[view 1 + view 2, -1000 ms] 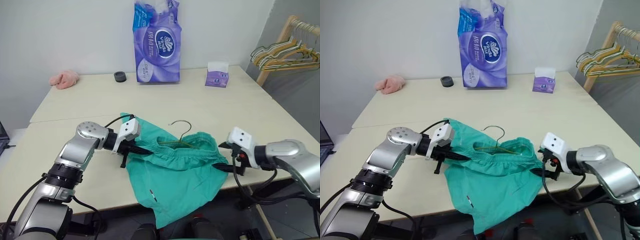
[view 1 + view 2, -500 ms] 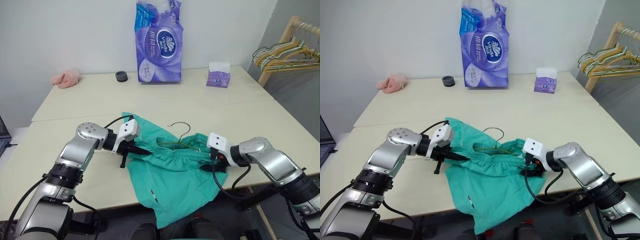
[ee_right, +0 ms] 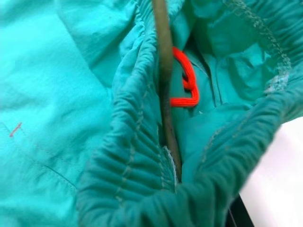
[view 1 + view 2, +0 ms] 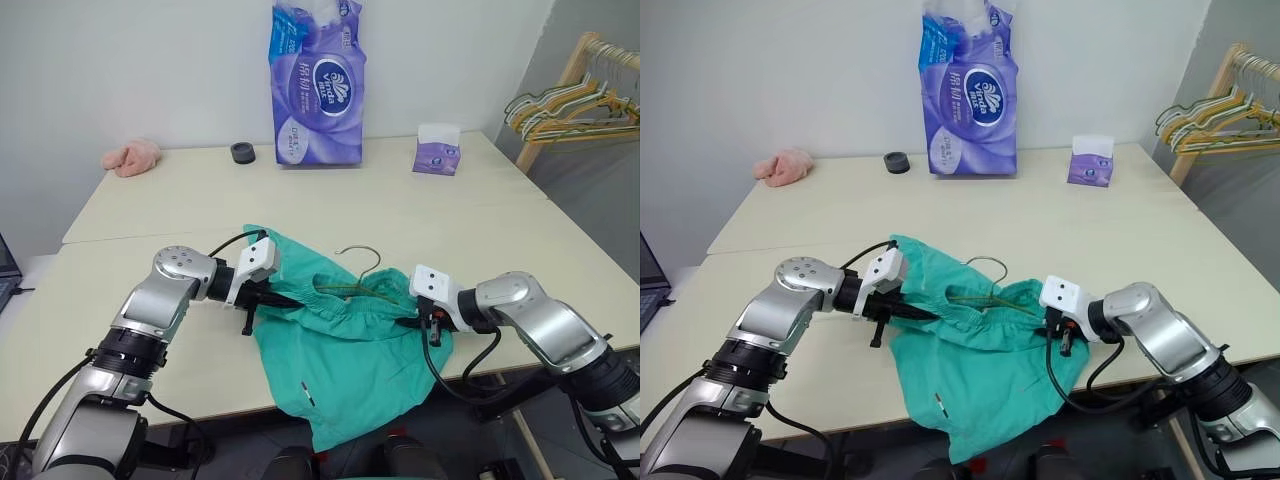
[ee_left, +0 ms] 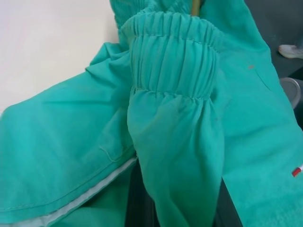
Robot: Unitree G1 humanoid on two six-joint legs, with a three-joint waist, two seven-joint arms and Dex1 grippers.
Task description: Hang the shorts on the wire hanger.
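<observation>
Your shorts [image 4: 345, 345] lie bunched at the near edge of the desk [image 4: 150, 210], their lower part hanging off the edge. The waistband is spread open between the two hands. The wire hanger [image 4: 362, 270] sits inside that opening: its hook rises clear on the far side, and its thin bar runs along inside the gathered band, as the right wrist view shows beside a small red loop [image 3: 185, 82].

The step in hand looks like seating the waistband on the hanger. To do it well, keep the band taut between both grips so the wire stays trapped in the fold. Lift evenly, because one low side would let the cloth slide off the bar. Watch the hook, since it is the only free part you can catch later.

Your left hand [image 4: 270, 297] is closed on the left end of the waistband, with elastic draped over its fingers in its wrist view. That arm reaches in from the left, pointing right and slightly down.

Your right hand [image 4: 428, 320] presses into the right end of the waistband, pointing down and leftward. Its fingers are buried in cloth, and they are nearly shut and still closing.
</observation>
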